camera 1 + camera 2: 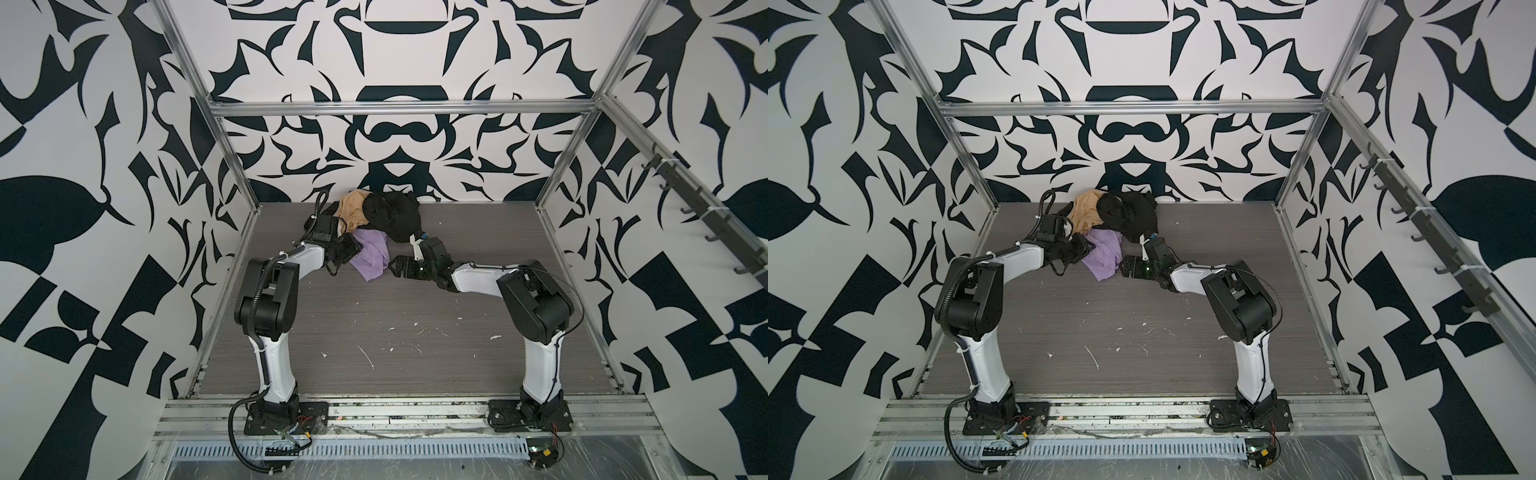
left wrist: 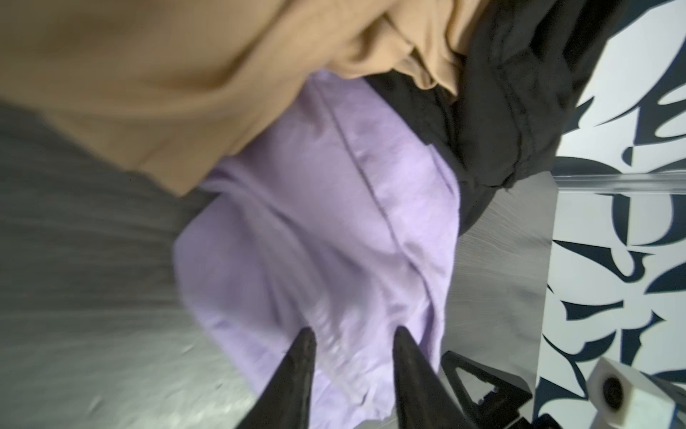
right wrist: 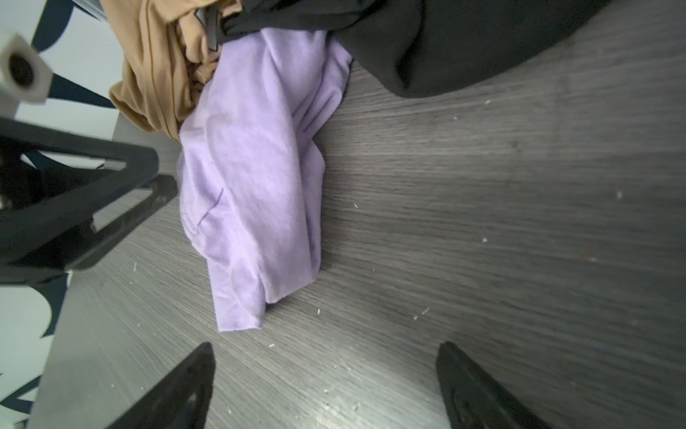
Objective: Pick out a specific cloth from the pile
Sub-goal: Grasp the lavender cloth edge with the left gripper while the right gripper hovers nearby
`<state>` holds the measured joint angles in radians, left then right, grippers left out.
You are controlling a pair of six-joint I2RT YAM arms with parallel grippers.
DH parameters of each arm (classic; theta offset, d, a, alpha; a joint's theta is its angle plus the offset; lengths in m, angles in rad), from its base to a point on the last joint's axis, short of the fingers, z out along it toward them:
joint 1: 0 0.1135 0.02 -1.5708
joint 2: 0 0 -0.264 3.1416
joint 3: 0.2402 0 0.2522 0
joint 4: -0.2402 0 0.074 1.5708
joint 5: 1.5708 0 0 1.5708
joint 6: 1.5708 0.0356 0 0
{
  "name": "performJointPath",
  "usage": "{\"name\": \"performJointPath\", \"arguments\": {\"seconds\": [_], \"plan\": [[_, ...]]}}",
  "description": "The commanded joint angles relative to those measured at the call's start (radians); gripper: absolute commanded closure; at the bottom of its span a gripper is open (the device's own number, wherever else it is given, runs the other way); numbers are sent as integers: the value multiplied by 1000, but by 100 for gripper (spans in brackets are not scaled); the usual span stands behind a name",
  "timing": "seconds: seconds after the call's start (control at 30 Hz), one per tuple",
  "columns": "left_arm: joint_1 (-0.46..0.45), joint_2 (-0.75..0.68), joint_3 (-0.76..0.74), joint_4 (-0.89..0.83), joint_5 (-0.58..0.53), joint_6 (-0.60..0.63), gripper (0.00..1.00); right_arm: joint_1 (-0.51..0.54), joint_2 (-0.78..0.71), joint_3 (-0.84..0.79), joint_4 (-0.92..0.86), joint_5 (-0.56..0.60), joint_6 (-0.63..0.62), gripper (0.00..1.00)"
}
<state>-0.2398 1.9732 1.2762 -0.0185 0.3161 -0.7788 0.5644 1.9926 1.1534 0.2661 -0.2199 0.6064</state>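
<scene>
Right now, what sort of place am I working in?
Probably a lab robot test cell: an aluminium frame boxes in the wood-grain table, the walls carry a black-and-white printed pattern, and the arm bases are bolted to a metal rail.

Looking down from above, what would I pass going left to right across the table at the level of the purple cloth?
In a top view: left gripper → lavender cloth → right gripper.
</scene>
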Motion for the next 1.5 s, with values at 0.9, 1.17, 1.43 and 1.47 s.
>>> {"name": "performJointPath", "arguments": {"seconds": [0.9, 1.17, 1.43, 1.47], "plan": [[-23, 127, 141, -86, 77, -31, 100, 4, -122, -62, 10, 29, 33, 1], [-23, 88, 145, -104, 53, -36, 100, 3, -176, -113, -2, 59, 13, 1], [-23, 7, 123, -121, 20, -45, 100, 4, -209, -126, -7, 62, 15, 1], [-23, -2, 123, -123, 24, -42, 100, 5, -212, -127, -7, 62, 15, 1]]}}
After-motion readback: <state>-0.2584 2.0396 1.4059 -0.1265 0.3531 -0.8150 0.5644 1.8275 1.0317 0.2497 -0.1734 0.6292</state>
